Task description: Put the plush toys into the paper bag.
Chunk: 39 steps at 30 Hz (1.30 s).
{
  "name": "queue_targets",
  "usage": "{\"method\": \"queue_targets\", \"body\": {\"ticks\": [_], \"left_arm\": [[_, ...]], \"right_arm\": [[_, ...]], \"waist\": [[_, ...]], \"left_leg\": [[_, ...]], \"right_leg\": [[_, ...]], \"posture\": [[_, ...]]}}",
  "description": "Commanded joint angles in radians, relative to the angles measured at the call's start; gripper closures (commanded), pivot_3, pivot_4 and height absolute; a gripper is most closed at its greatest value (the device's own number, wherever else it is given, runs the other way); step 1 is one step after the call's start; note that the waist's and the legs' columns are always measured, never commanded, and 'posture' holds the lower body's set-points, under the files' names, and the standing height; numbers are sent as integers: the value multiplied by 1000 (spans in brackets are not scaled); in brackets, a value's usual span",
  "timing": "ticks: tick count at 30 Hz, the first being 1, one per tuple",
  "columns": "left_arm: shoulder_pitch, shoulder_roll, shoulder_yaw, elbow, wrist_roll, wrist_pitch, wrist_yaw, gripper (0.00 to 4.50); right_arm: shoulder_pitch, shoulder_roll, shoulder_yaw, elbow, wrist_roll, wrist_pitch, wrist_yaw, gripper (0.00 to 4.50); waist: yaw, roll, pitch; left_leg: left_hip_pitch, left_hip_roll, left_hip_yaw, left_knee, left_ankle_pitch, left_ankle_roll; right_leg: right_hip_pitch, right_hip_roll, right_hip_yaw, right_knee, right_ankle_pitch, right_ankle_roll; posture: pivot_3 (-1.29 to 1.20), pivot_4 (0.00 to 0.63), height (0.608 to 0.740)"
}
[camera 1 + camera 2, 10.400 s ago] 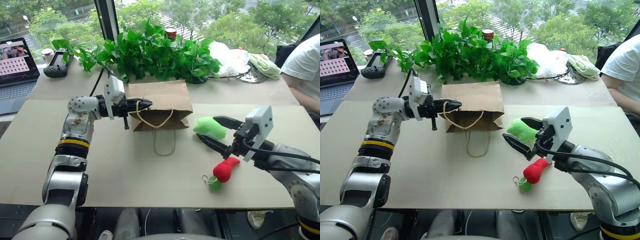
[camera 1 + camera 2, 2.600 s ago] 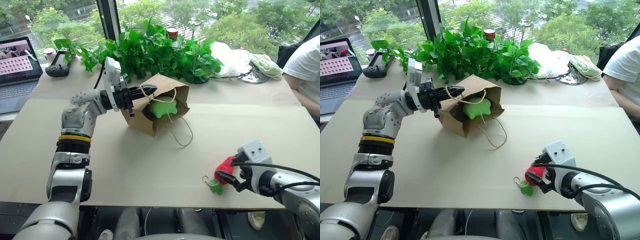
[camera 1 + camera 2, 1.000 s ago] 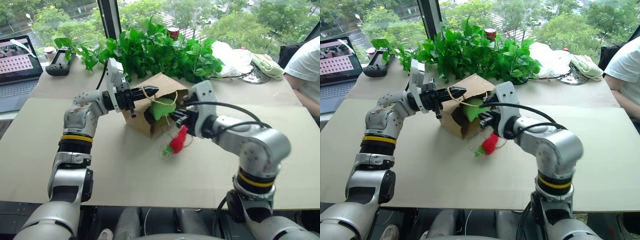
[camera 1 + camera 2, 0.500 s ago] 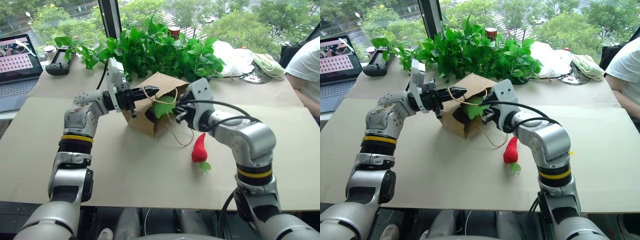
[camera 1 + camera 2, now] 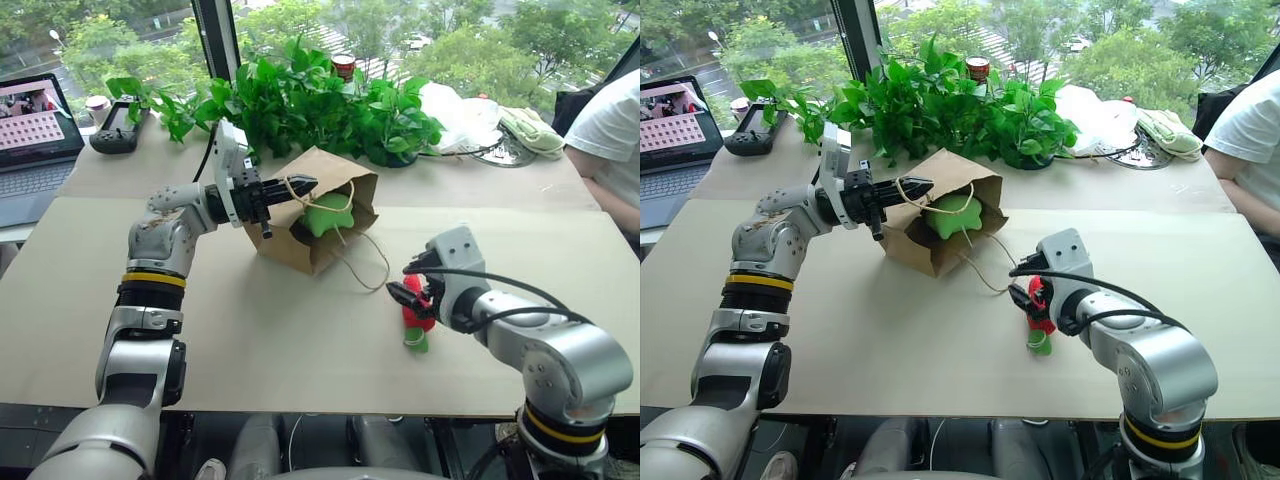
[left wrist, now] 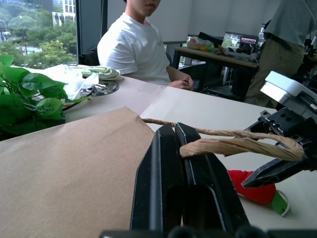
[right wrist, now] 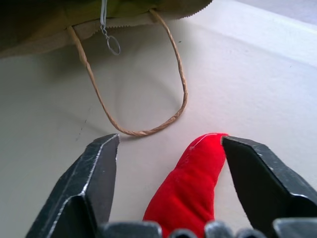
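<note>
The brown paper bag (image 5: 332, 178) lies tilted on the table, its mouth facing my right arm. My left gripper (image 5: 297, 186) is shut on its upper cord handle (image 6: 237, 144) and holds the mouth up. The light green plush toy (image 5: 325, 215) sits inside the mouth. On the table to the right of the bag lies the red chili plush toy (image 5: 416, 310), green stem end toward me. My right gripper (image 7: 169, 140) is open, with one finger on each side of the chili and neither closed on it.
The bag's lower handle loop (image 5: 366, 266) trails on the table toward the chili. Leafy plants (image 5: 310, 100) line the back, with a laptop (image 5: 35, 130) and controller (image 5: 118, 125) back left. A white plastic bag (image 5: 455, 115) and a seated person (image 5: 605, 130) are back right.
A second ago my right gripper held the chili at the bag's mouth. The chili dropped to the table; my right gripper drew back rightward and down, opening around it. The left arm stayed still.
</note>
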State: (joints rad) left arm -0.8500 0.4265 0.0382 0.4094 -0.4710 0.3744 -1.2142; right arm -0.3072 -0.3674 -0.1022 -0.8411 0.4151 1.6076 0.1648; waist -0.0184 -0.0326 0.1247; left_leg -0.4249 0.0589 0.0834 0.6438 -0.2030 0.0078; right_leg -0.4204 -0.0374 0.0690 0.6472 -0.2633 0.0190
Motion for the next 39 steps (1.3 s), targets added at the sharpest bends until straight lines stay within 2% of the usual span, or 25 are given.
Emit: {"method": "queue_targets", "body": {"ticks": [1, 10, 13, 19, 24, 28, 32, 35, 39], "left_arm": [[-21, 3, 3, -10, 2, -19, -11, 4500], [-27, 2, 3, 0, 5, -24, -17, 4500], [-27, 3, 4, -1, 6, -24, -17, 4500], [-31, 3, 5, 2, 7, -25, -18, 4500], [-31, 3, 4, 0, 7, -26, -18, 4500], [-34, 3, 5, 0, 7, -26, -19, 4500], [-37, 2, 4, 5, 8, -27, -21, 4500], [-36, -2, 2, 1, 7, -26, -19, 4500], [-38, -5, 0, -2, 7, -26, -18, 4500]], "right_arm": [[53, -4, 16, -33, -10, 7, -46, 14], [101, -17, 62, 2, -29, 7, -71, 14], [97, -13, 77, 2, -30, 7, -68, 748], [94, -11, 87, 5, -24, 7, -55, 2837], [38, -5, 55, -8, -21, -6, -31, 2837], [-71, 58, -28, -20, 15, -29, 23, 2837], [-174, 126, -34, 14, 33, -32, 48, 2837], [-257, 174, 46, 138, 11, -94, 35, 2837], [-336, 185, 175, 327, -31, -236, 51, 2837]], "waist": [[1, 0, 0], [0, 0, 0], [1, 0, 0], [2, 0, 0], [0, 0, 0], [0, 0, 0], [1, 0, 0], [1, 0, 0], [-2, 0, 0]], "left_leg": [[0, 0, 0, 0, 0, 0], [0, -1, 0, 0, 0, 0], [0, -1, -1, 0, 0, 0], [0, -1, -1, 0, 0, 0], [0, -1, -1, 0, 0, 0], [0, -1, -1, 0, 0, 0], [0, -1, -1, 0, 0, 0], [-1, -1, -1, 0, 0, 0], [0, -1, -1, 0, 0, 0]], "right_leg": [[0, 0, 0, 0, 0, 0], [0, 0, 0, 0, 0, 0], [0, 0, 0, 0, 0, 0], [0, 0, 0, 0, 0, 0], [0, 0, 0, 0, 0, 0], [0, 0, 0, 0, 0, 0], [0, 0, 0, 0, 0, 0], [0, 0, 0, 0, 0, 0], [0, 0, 0, 0, 0, 0]], "posture": [[0, 150, 740], [0, 150, 740], [0, 150, 740], [0, 150, 740], [0, 150, 740], [0, 150, 740], [0, 150, 740], [0, 150, 740], [0, 150, 740]]}}
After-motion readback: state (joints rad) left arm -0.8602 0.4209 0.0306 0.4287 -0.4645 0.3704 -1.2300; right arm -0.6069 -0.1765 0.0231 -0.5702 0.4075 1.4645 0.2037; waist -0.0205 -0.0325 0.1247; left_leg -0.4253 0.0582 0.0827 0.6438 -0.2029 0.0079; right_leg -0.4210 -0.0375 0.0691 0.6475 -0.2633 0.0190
